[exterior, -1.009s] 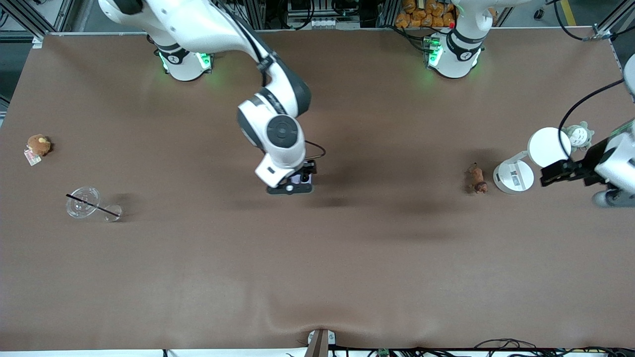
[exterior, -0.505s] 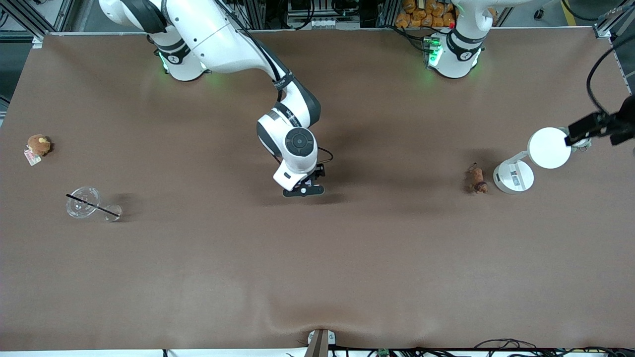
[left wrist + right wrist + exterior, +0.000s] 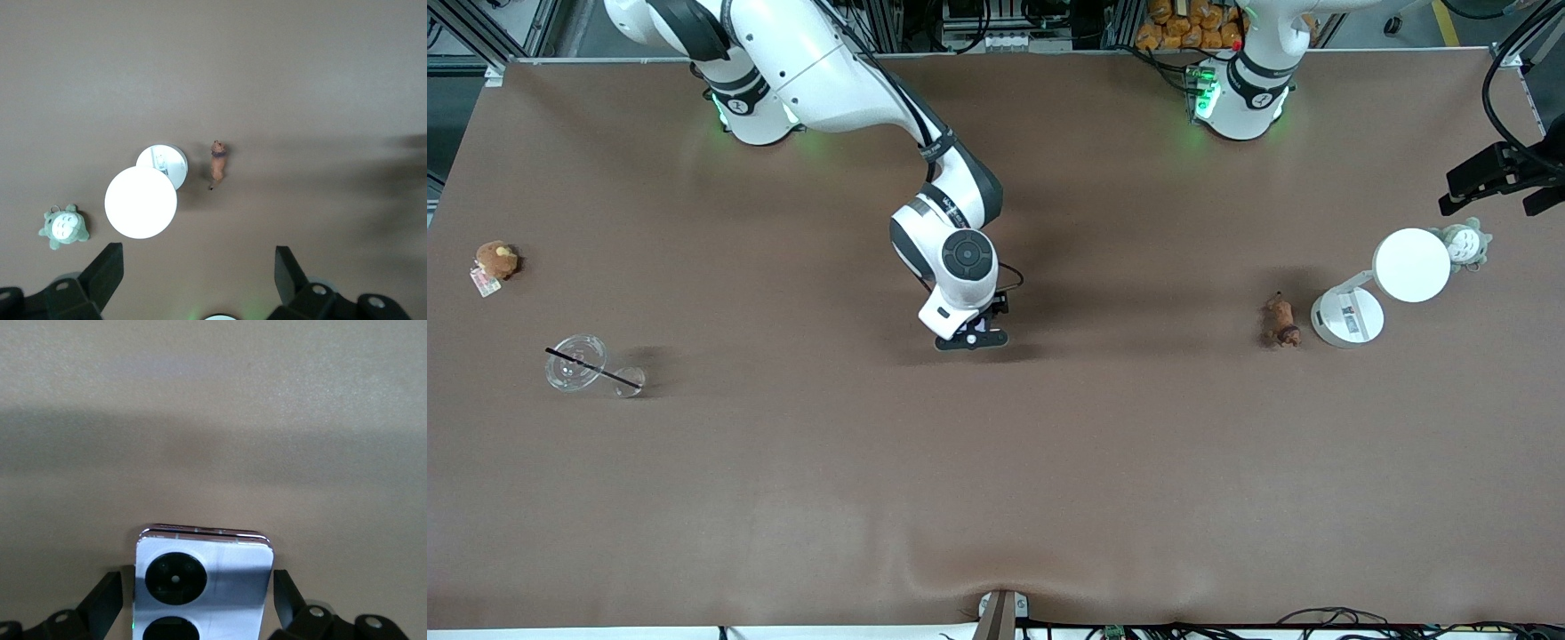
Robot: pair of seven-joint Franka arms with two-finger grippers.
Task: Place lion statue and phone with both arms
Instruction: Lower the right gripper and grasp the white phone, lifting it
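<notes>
The lavender phone [image 3: 980, 327] lies flat at the table's middle, its two black camera circles up, and it also shows in the right wrist view [image 3: 203, 577]. My right gripper [image 3: 971, 338] sits low over it, open, a finger on either side [image 3: 198, 587]. The small brown lion statue [image 3: 1281, 322] lies on the table toward the left arm's end, beside a white lamp base; the left wrist view shows it from above [image 3: 217, 163]. My left gripper [image 3: 1503, 182] hangs high over the table's edge at that end, open and empty [image 3: 198, 260].
A white lamp with a round disc [image 3: 1411, 265] and a round base [image 3: 1347, 317] stands beside the lion. A grey-white plush [image 3: 1464, 242] lies next to the disc. A tan plush with a tag [image 3: 495, 260] and a tipped clear cup with a black straw [image 3: 578, 364] lie at the right arm's end.
My left gripper has risen from beside the lamp and moved toward the robots' side of the table. My right gripper shifted slightly toward the left arm's end, then came down over the phone.
</notes>
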